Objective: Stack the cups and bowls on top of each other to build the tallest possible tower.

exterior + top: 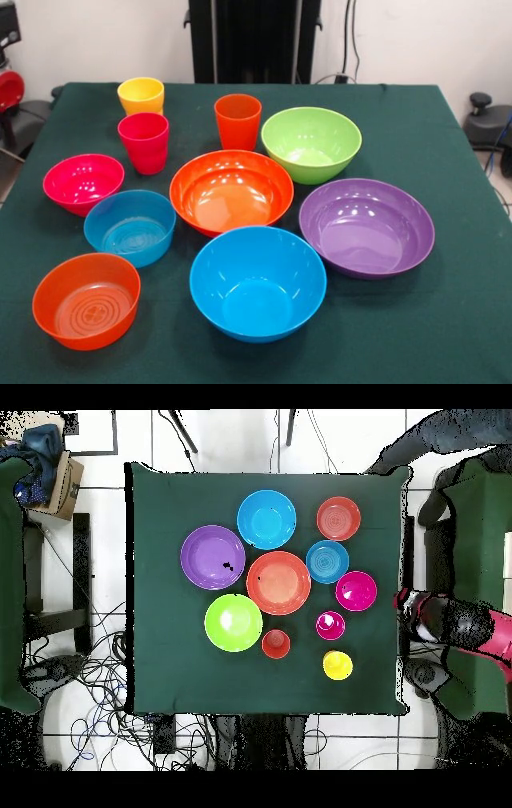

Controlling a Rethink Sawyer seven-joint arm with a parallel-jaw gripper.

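Standing singly on green cloth (448, 336), none stacked, no legible writing: small magenta bowl (83, 183), translucent orange bowl (86, 300), translucent blue bowl (130, 227), yellow cup (141, 95), red-pink cup (144, 142), large orange bowl (231, 191), orange cup (238, 121), blue bowl (258, 282), lime bowl (311, 144), purple bowl (366, 227), gripper at the edge of both views, state unknown.

My table wears a dark green cloth (448, 320). On it: glossy plastic bowls in large orange (231, 192), lime green (311, 144), purple (366, 226), opaque blue (258, 282), small magenta (83, 183), translucent blue (130, 227) and translucent orange (86, 300); ridged tumblers in yellow (141, 95), red-pink (144, 142) and orange (238, 121).
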